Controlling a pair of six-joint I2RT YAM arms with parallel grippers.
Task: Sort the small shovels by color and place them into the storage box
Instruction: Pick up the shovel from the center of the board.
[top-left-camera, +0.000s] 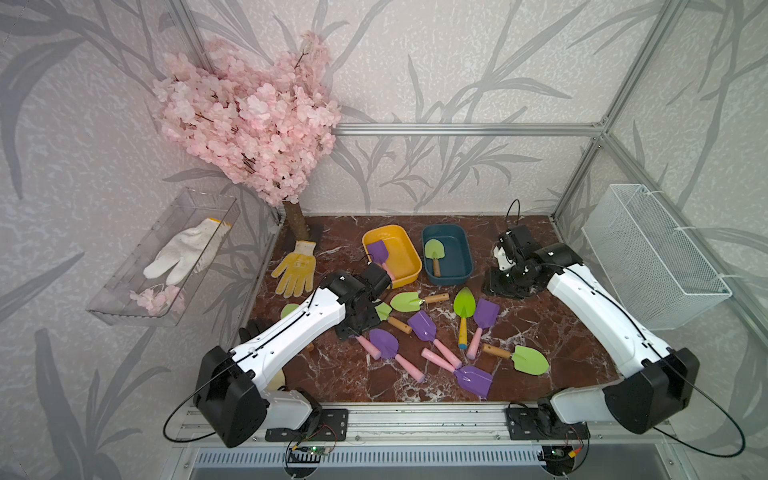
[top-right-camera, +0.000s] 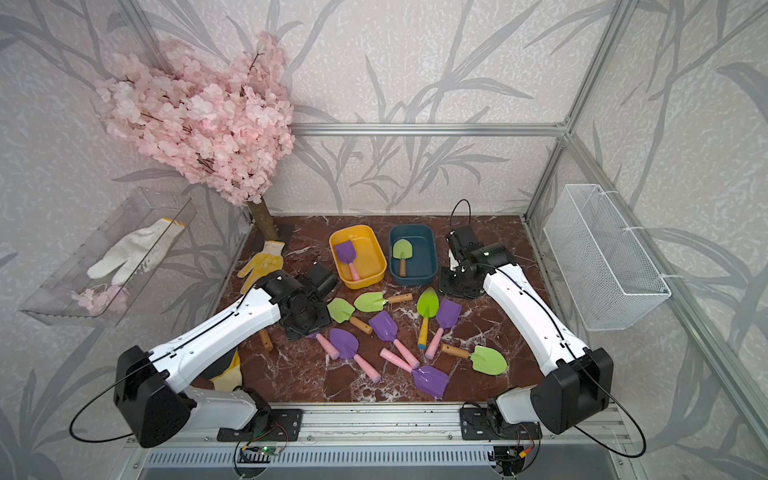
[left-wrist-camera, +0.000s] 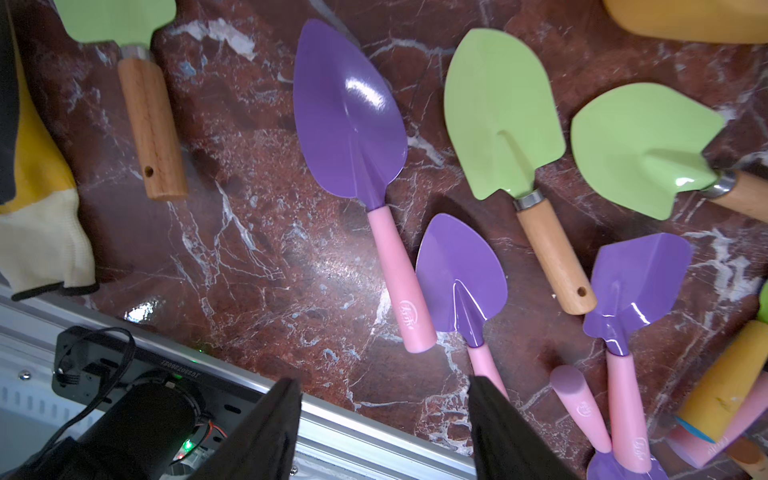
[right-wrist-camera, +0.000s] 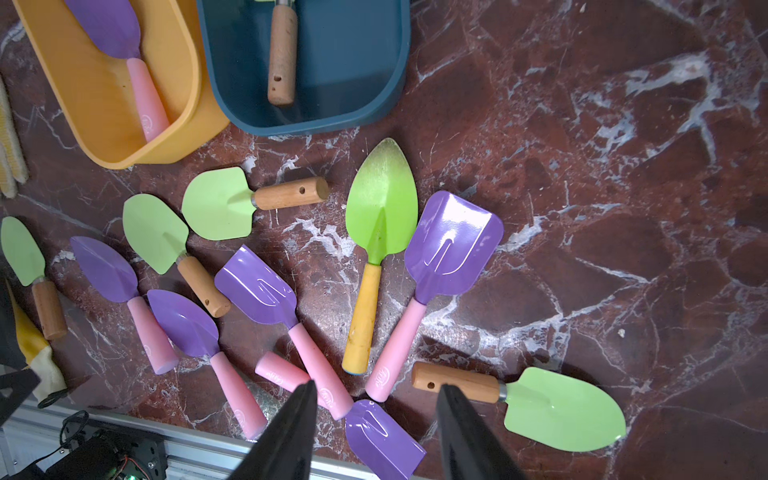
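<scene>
Right wrist — yellow-handled shovel (right-wrist-camera: 381, 208), tip seemingly dusty

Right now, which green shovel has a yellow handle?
The pointed bright-green shovel on the table, beside a square-bladed purple shovel; the other green shovels have wooden handles.

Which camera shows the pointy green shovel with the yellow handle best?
The right wrist view: the pointed green shovel with yellow handle lies whole and close. Both top views show it whole but small; the left wrist view catches mostly its handle.
</scene>
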